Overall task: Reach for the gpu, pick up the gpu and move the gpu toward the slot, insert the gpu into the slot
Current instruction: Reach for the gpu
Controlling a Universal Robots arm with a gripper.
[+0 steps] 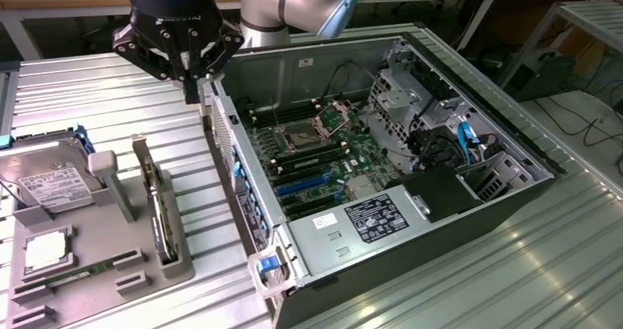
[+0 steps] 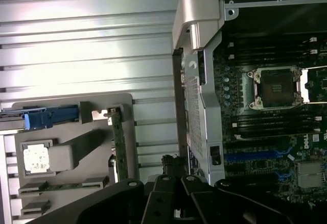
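Observation:
The gpu (image 1: 156, 198) stands on edge in a grey holder (image 1: 117, 234) at the exterior view's left, its silver bracket at the far end. In the wrist view the gpu (image 2: 118, 142) is a thin green-edged strip in the same holder (image 2: 71, 132). My gripper (image 1: 197, 94) hangs shut and holds nothing, above the gap between the holder and the open computer case, beyond the gpu's bracket end. The wrist view has the shut gripper (image 2: 172, 164) beside the case's wall. The blue slot (image 1: 297, 188) lies on the green motherboard inside the case, as blue strips (image 2: 255, 156) in the wrist view.
A silver hard drive (image 1: 49, 183), a processor chip (image 1: 44, 252) and a green memory stick (image 1: 83, 274) share the grey holder. The case's metal wall (image 1: 233, 161) rises between holder and motherboard. Drive cages (image 1: 419, 103), cables and a power supply (image 1: 375, 219) crowd the case's right side.

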